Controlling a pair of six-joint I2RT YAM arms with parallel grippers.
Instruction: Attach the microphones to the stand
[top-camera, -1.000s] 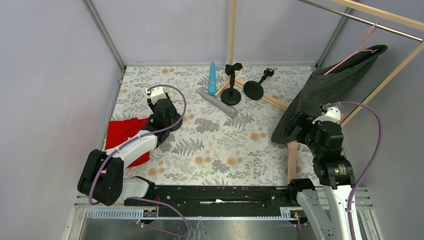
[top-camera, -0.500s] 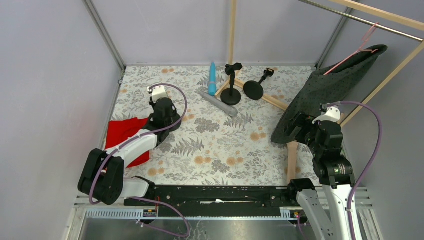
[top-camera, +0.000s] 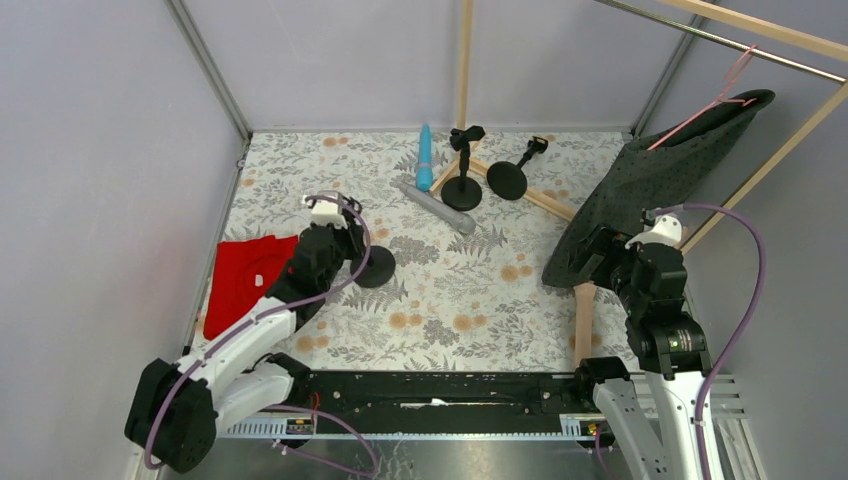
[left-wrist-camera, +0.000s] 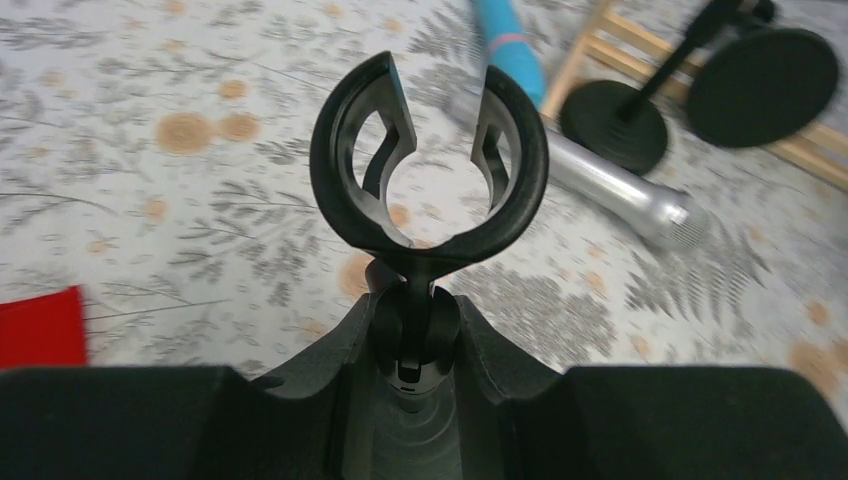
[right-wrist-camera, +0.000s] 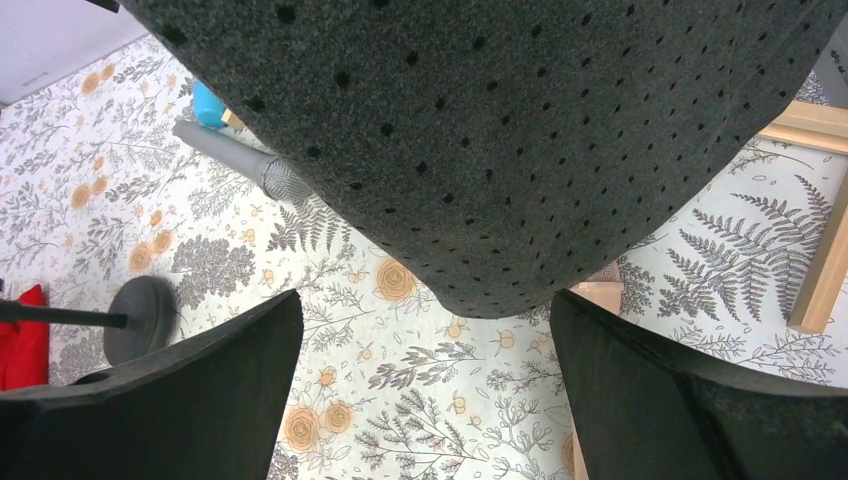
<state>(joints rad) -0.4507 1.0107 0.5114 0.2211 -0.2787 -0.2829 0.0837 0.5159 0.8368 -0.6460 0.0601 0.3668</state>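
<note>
The left arm (top-camera: 262, 318) has swung over since a second ago. Then it reached toward the far left, lying across the red cloth (top-camera: 240, 282). Now it stretches toward the middle of the bench (top-camera: 450, 300), and more of the cloth shows. The left fingers (left-wrist-camera: 312, 372) have closed in that time and now clamp the stem of a black microphone stand (top-camera: 374, 266), just below its ring clip (left-wrist-camera: 430, 165), whose gap faces away from the wrist. The stand's round base has shifted right and nearer. In the right wrist view the stand leans, its stem pointing left.

The microphones have not moved. The cyan microphone (top-camera: 425, 158) lies at the far middle of the bench. The silver microphone (top-camera: 437, 207) lies just near and right of it, beside the bases of two other stands (top-camera: 461, 190), well apart from the held stand.

The right arm (top-camera: 665, 320) is unchanged. The right fingers (right-wrist-camera: 200, 380) are spread wide, gripping nothing, at the hem of the dark dotted garment (right-wrist-camera: 500, 130).
</note>
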